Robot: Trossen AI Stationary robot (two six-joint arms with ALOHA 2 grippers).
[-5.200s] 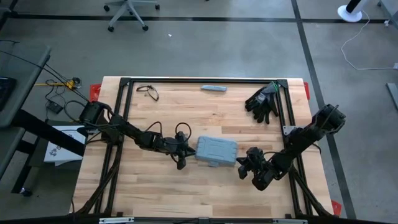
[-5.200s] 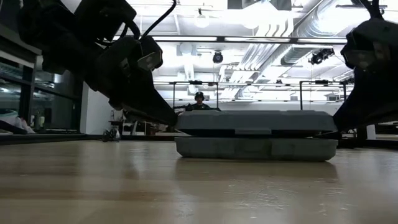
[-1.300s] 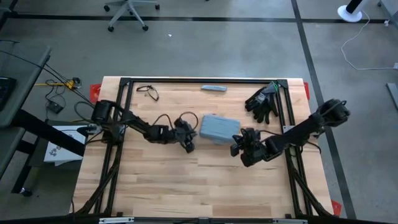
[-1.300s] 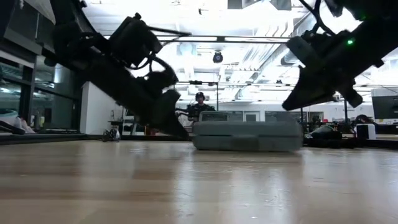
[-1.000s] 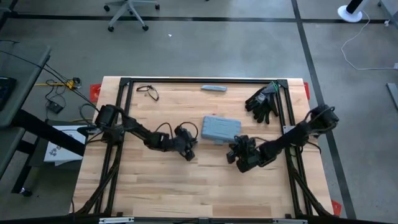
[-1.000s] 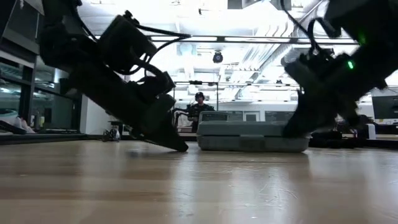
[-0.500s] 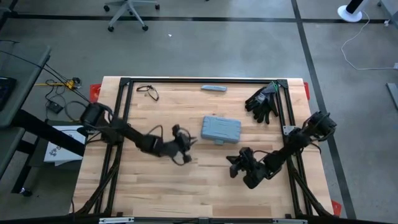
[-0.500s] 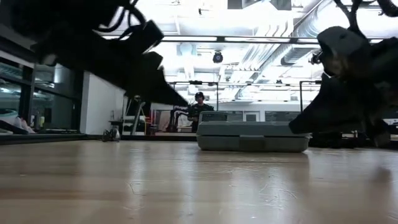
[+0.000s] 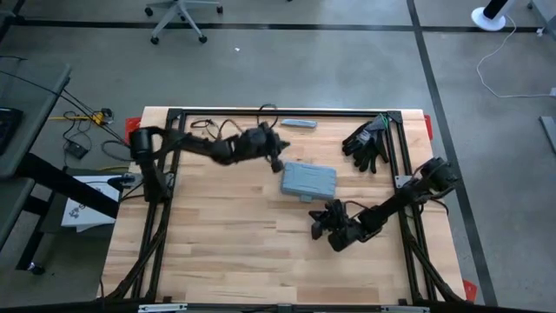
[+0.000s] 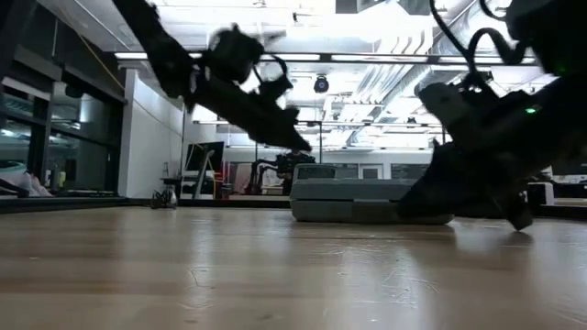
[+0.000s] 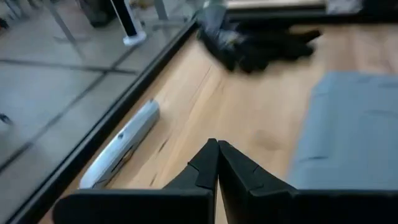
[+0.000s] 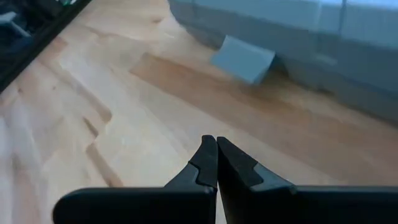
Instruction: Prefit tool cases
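The blue-grey tool case (image 9: pixel 308 180) lies closed and flat on the wooden table, its small latch tab (image 12: pixel 242 59) sticking out of the near side. My left gripper (image 9: pixel 280 157) is shut and hovers above the table by the case's far left corner, holding nothing; in the low view its tip (image 10: pixel 304 145) stands higher than the case (image 10: pixel 367 201). My right gripper (image 9: pixel 317 224) is shut, low over the table just on the near side of the case, with bare wood between its tip (image 12: pixel 216 155) and the latch tab.
A slim grey bar (image 9: pixel 298 123) lies near the far edge, also seen as the grey bar (image 11: pixel 121 147) close beside my left gripper. Black gloves (image 9: pixel 367 143) lie at the far right. A pair of dark-rimmed glasses lies at the far left. A black frame (image 9: pixel 287 112) borders the table.
My left gripper has swung quickly from the case's near left side toward the table's far edge and risen, ending by the case's far left corner. My right gripper has sunk a little, staying on the near side of the case. The case has kept still.
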